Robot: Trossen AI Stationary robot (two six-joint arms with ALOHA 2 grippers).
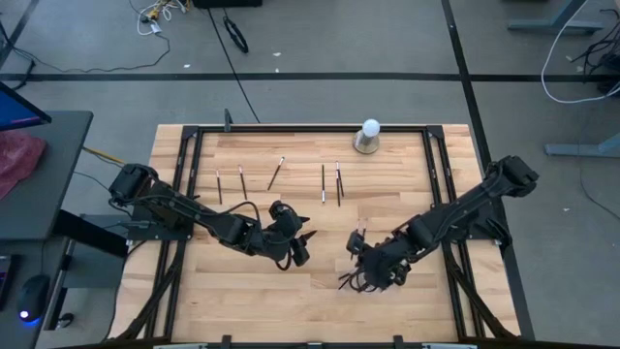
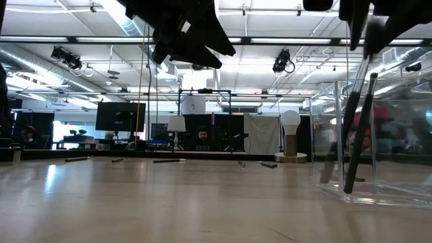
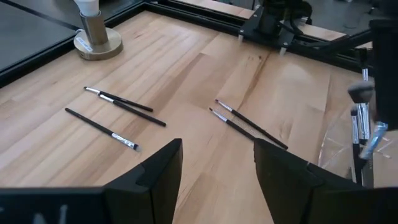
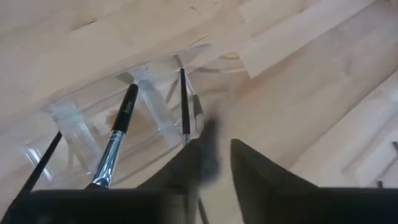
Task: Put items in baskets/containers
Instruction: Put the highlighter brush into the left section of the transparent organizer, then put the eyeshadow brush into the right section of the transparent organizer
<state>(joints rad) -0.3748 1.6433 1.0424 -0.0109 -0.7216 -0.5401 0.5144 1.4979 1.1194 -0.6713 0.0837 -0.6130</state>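
The clear tray [image 2: 398, 155] stands at the table's near middle, right under my right gripper [image 1: 360, 244]. Several dark brushes [image 2: 356, 138] lean inside it, between its clear dividers [image 4: 149, 102]. My right gripper [image 4: 224, 163] hovers over the tray, nearly shut, with a thin brush [image 4: 184, 106] at its fingertips. My left gripper [image 1: 296, 242] is open [image 3: 217, 168], just left of the tray, above bare wood. Several more brushes lie flat farther back on the table [image 1: 242, 181] [image 1: 323, 184] [image 3: 252, 127] [image 3: 102, 127]. My right gripper is letting go of a thin dark brush, with a gap opening between the two fingers, which come from above and point down. The handle runs down into the clear tray [image 4: 81, 124].
A white ball on a grey round base [image 1: 369, 136] stands at the table's far edge, right of centre. A black frame [image 1: 291, 128] runs round the tabletop. Bare wood lies between the loose brushes and the grippers, and along the near edge.
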